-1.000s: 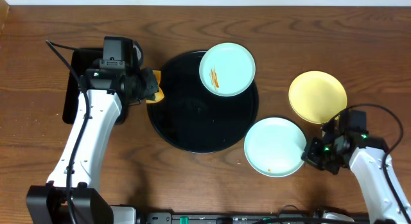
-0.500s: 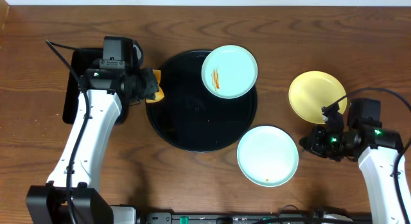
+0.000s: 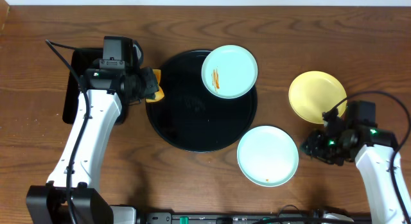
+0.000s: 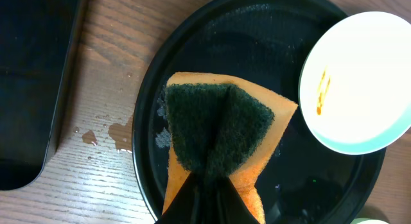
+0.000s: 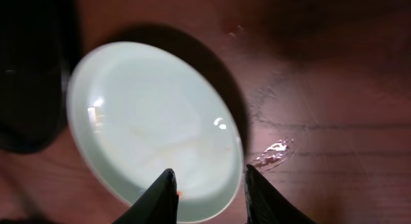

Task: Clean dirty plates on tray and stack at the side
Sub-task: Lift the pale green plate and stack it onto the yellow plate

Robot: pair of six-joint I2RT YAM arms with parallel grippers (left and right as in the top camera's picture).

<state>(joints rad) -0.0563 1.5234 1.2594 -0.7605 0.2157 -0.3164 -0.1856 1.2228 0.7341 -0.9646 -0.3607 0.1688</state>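
The likeliest failure, in my judgement, is at the right claw (image 5: 209, 178): it is open, its two fingers above the table, just off the right rim of the mint plate (image 5: 151, 124). A shallow bite on so thin and glossy a rim could let the plate slip or tip. It lies on the tabletop (image 3: 192, 25) toward the near edge, right of centre, with its rim touching or just overlapping the tray (image 3: 186, 124); I cannot tell which, and dragging it could catch that raised rim. It looks almost clean, but an orange speck sits near its rim, so stacking it now would leave it dirty. The left claw (image 4: 207, 189) is closed on the sponge (image 4: 218, 131), folded green side up over the tray's left rim. Water drops lie on the wood beside it, so more dripping is possible. The streaked plate (image 3: 229, 71), pale mint with orange streaks left of its middle, sits on the far right part of the tray and is unsecured; scrubbing could push it off. The yellow plate (image 3: 316, 95) rests near the right edge, apart from the others.
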